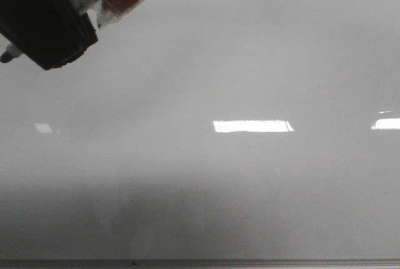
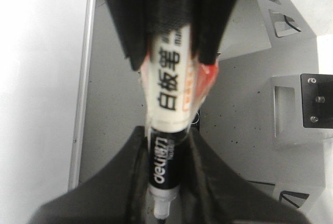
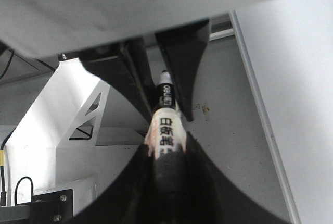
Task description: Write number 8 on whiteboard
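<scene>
The whiteboard fills the front view, glossy and blank; no number 8 shows on it in any view. A white-and-black marker with red-orange tape is held at both ends. My left gripper is shut on its black tip end. My right gripper is shut on its rear end. In the front view the left gripper hangs at the top left above the board, and the marker's tip sticks out to the left. The board's edge strip runs beside the grippers.
Beside the whiteboard lies a grey speckled surface. White metal brackets and a black mount with screws stand there. The board's near edge strip lies along the bottom of the front view.
</scene>
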You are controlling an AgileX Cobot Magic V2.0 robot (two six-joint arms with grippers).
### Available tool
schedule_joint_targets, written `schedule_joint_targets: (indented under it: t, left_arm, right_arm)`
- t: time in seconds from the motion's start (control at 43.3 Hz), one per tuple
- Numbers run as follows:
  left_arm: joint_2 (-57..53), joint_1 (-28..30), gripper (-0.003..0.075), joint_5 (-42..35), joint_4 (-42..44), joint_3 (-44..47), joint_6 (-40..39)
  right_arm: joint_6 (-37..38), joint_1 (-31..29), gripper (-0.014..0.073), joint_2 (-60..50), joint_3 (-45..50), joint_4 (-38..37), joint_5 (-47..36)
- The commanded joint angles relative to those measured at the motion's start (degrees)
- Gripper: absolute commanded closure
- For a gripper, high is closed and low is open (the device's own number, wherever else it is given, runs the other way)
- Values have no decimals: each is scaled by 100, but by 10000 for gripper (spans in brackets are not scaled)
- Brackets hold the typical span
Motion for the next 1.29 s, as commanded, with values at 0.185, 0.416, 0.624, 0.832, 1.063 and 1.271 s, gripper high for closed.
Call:
schedule_joint_targets:
  t: [0.185, 0.416, 0.624, 0.832, 1.063, 1.271]
  left_arm:
    - [-130, -44, 206, -564, -132, -182, -466]
    - [-413, 341, 144, -577, -153, -22, -883]
    - [-1783, 1679, 370, -1638, -915, 1195, -897]
    - [-3500, 2778, 692, -2733, -1727, 2757, -897]
    - [-5324, 3110, 739, -3825, -2380, 3832, -897]
    - [-6635, 3110, 739, -4942, -2826, 4365, -897]
  right_arm:
    - [-80, -5, 656, -171, -195, 163, -193]
    - [-80, -302, 656, -306, 227, -93, -504]
    - [-80, -864, 656, -474, 904, 22, -1784]
    - [-80, -1035, 660, -73, 1003, 516, -2936]
    - [-80, -1035, 660, 308, 993, 667, -4054]
    - [-80, -1035, 660, 516, 993, 730, -4561]
